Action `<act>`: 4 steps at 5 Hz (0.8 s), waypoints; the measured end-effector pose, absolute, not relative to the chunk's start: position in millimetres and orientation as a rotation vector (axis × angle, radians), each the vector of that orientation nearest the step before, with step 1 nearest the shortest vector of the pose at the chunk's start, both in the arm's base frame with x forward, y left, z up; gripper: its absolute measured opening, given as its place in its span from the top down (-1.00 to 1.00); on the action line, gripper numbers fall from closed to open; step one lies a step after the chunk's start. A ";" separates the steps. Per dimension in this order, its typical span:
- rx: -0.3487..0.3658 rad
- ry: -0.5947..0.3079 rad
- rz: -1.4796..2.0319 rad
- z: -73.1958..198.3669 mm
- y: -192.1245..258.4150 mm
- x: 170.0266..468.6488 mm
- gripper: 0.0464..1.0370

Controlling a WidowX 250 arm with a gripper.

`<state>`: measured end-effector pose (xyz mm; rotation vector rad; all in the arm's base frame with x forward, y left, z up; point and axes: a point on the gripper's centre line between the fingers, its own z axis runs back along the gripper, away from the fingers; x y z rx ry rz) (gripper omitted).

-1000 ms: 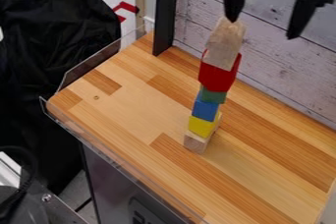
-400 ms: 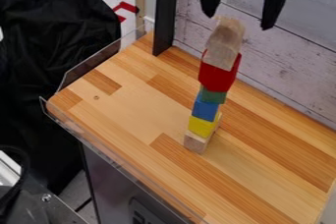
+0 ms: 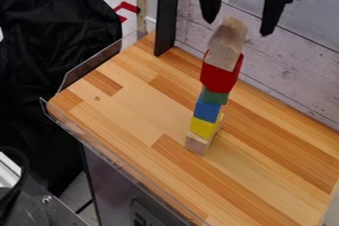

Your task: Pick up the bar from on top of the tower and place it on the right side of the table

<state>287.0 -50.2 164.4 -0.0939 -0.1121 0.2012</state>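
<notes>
Hanging at 1 o'clock from bar, gripper spread wide, nothing held. Bar sits atop red block, top of tower. Looks like bare wood: probably light, stiff, not fragile, fair grip. Best hold: opposite long sides, mid-length, gentle squeeze, lift toward 12; a nudge toward 6 could topple everything.

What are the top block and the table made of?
The top block looks like bare wood, pale with faint grain. The table seems to be wood too, smooth, perhaps varnished, with strips in different browns.
</notes>
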 end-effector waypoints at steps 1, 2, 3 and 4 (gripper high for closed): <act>-0.088 -0.069 0.212 151.5 -46.5 289.8 -0.92; -0.094 -0.031 0.223 143.2 -44.1 291.4 -0.92; -0.097 -0.001 0.233 135.7 -41.4 291.8 -0.87; -0.117 -0.007 0.250 134.2 -41.4 294.6 -0.32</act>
